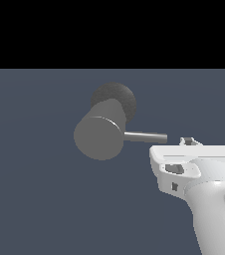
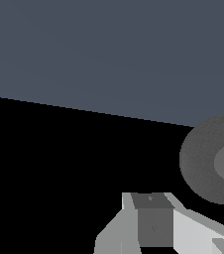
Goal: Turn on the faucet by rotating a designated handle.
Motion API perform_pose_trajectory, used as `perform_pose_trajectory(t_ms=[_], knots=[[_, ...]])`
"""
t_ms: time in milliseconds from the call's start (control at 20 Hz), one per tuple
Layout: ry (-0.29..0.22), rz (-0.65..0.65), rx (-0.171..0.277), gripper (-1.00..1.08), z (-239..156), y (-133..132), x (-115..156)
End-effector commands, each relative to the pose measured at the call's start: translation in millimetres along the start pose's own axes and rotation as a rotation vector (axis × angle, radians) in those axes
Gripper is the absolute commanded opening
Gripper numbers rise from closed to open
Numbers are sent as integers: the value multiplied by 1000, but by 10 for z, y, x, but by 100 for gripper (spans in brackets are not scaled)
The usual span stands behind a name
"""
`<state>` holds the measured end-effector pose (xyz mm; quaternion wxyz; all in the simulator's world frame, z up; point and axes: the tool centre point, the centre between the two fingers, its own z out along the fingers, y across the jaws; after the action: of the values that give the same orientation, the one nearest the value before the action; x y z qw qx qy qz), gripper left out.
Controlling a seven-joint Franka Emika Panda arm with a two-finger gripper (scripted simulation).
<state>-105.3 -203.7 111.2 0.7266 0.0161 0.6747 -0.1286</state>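
While the white robot arm (image 1: 211,199) is reaching in from the exterior view's right, the grey faucet (image 1: 100,135) is standing out from the blue-grey surface (image 1: 30,189), its flat round end facing the camera and its dark speckled base (image 1: 120,97) behind it. Its thin handle (image 1: 145,136) is sticking sideways toward the arm. The gripper (image 1: 188,142) is sitting just beside the handle's tip; I cannot tell whether its fingers are spread or together.

White arm (image 1: 211,199) enters from the exterior view's lower right, wrist angled up and leftward. Gripper (image 1: 186,142) mostly hidden behind the hand body; finger spacing not discernible. Nothing visibly held.
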Motion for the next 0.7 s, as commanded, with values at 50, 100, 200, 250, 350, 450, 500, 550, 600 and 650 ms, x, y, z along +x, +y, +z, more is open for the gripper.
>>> perform_pose_trajectory(t_ms=[50, 100, 200, 250, 350, 450, 500, 550, 600, 650], knots=[[3, 30, -18, -100, -13, 170, -3], [0, 39, -24, -100, -7, 218, -10], [-5, 54, -36, -100, 9, 307, -19], [-6, 60, -40, -100, 14, 341, -16], [-1, 68, -46, -100, 9, 389, 5], [13, 74, -49, -100, -13, 426, 48], [23, 77, -49, -100, -30, 442, 79], [35, 80, -50, -100, -51, 457, 117], [49, 83, -51, -100, -76, 475, 161], [64, 86, -52, -100, -102, 494, 207]])
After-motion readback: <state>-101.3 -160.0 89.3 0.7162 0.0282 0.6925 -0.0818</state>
